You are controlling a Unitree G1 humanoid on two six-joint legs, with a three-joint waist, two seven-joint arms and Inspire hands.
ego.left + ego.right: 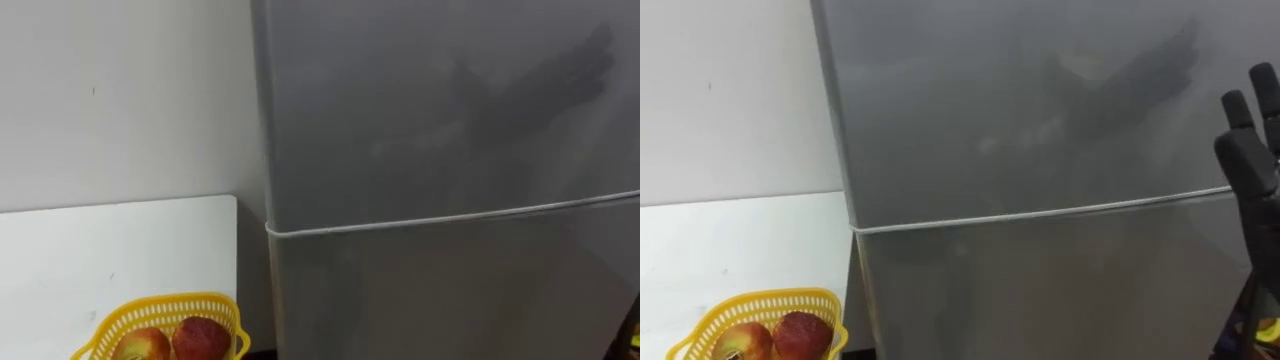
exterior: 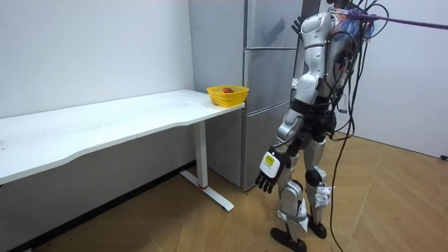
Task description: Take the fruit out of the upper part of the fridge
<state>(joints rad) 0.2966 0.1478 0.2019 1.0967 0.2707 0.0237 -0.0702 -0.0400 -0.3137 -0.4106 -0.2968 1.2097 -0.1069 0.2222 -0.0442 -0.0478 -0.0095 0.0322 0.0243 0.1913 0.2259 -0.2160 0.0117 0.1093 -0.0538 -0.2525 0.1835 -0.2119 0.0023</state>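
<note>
I stand close in front of a grey three-door fridge (image 2: 269,84). Its upper door (image 1: 440,110) is closed, and a thin seam (image 1: 450,218) divides it from the middle door (image 1: 1060,290). My right hand (image 1: 1248,155) is raised at the door's right side, fingers straight and open, holding nothing; it also shows up by the fridge front (image 2: 299,25). My left hand (image 2: 267,168) hangs beside my thigh with relaxed fingers, empty. What is inside the fridge is hidden.
A white table (image 1: 120,250) stands against the wall left of the fridge. At its near corner a yellow basket (image 1: 215,308) holds red apples (image 1: 200,338). Wooden floor lies behind me.
</note>
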